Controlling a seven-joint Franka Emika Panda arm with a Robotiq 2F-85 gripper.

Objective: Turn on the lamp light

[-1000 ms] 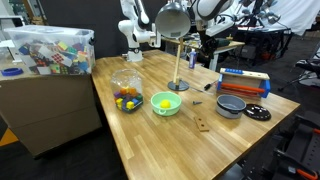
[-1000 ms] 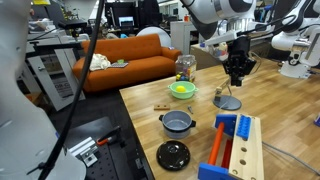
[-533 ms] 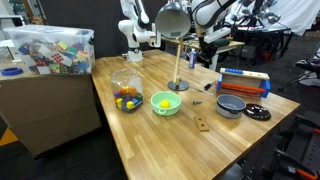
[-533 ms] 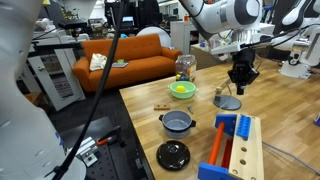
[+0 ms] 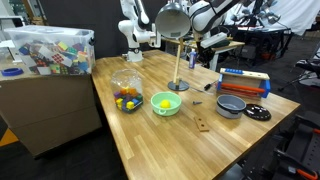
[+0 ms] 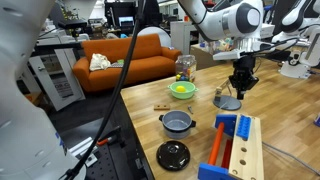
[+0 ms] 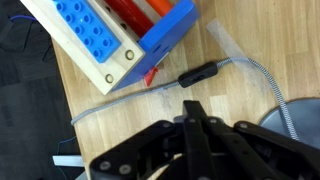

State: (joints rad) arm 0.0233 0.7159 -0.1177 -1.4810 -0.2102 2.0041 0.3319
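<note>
The lamp has a round silver-grey dome shade (image 5: pixel 172 18), a thin light wood stem (image 5: pixel 178 58) and a small round flat base (image 5: pixel 178 86) (image 6: pixel 228 102) on the wooden table. Its grey cord carries a black inline switch (image 7: pixel 200 75), lying on the table beside the base (image 7: pixel 303 112). My gripper (image 7: pixel 196 112) is shut and empty. It hangs well above the table beside the lamp base, with the switch a short way ahead of the fingertips. It shows in both exterior views (image 5: pixel 203 47) (image 6: pixel 240 82).
A blue, red and wood toy box (image 7: pixel 105 30) (image 5: pixel 244 82) lies close to the switch. A grey pot (image 6: pixel 178 122), black lid (image 6: pixel 172 154), green bowl (image 5: pixel 166 103), glass jar (image 5: pixel 126 93) and small wooden block (image 5: pixel 203 124) stand on the table (image 5: pixel 150 140).
My gripper has moved down a little and slightly sideways, closer to the table beside the lamp base. The lamp and other objects have not moved.
</note>
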